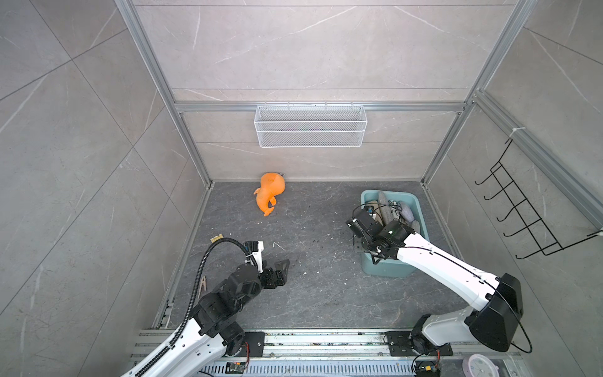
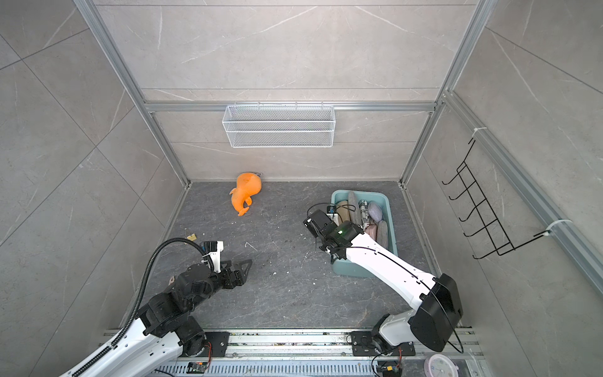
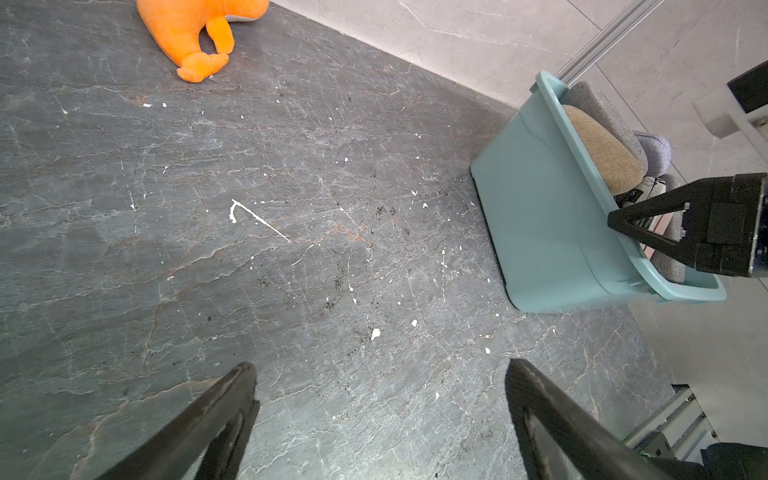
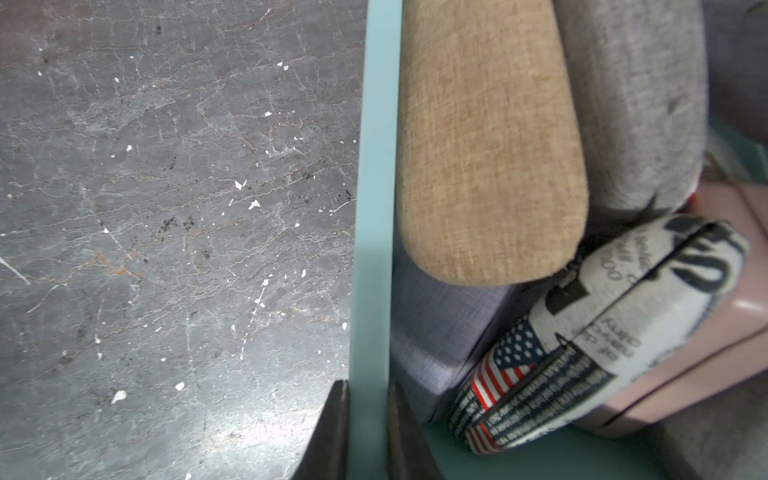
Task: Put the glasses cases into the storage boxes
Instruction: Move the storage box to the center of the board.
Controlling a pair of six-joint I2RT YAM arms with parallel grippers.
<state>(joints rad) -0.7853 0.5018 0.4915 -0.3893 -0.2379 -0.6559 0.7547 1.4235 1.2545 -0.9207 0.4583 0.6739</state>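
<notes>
R gripper (image 4: 368, 386) is clamped on the teal tub (image 4: 376, 166): one finger (image 4: 332, 415) outside the wall, the other inside, rim pinched btwn them, per the R wrist view. It's the long wall facing the table's middle. In both top views the tub sits on the dark table (image 1: 310, 261) toward the far R corner, near the R wall, w/ the R arm reaching over its near end. Glasses cases are piled inside the tub. A tan case (image 4: 490, 145) lies along the gripped wall, w/ a grey case (image 4: 631, 104) just beside it. A lilac case (image 4: 436, 332) sits lower down, touching the same wall, under the tan one's end. A newsprint case (image 4: 582, 345) w/ a flag patch lies slantwise over a pink case (image 4: 727, 324). In a top view, more grey and lilac cases show at the tub's far side, partly hidden by the arm. L gripper (image 3: 380, 365) has its fingers spread wide w/ nothing btwn them, over bare table at the near L, well apart from the tub. An orange plush toy (image 1: 269, 192) lies by the back wall, well apart from the tub. A white wire basket (image 1: 310, 125) hangs on the back wall.
</notes>
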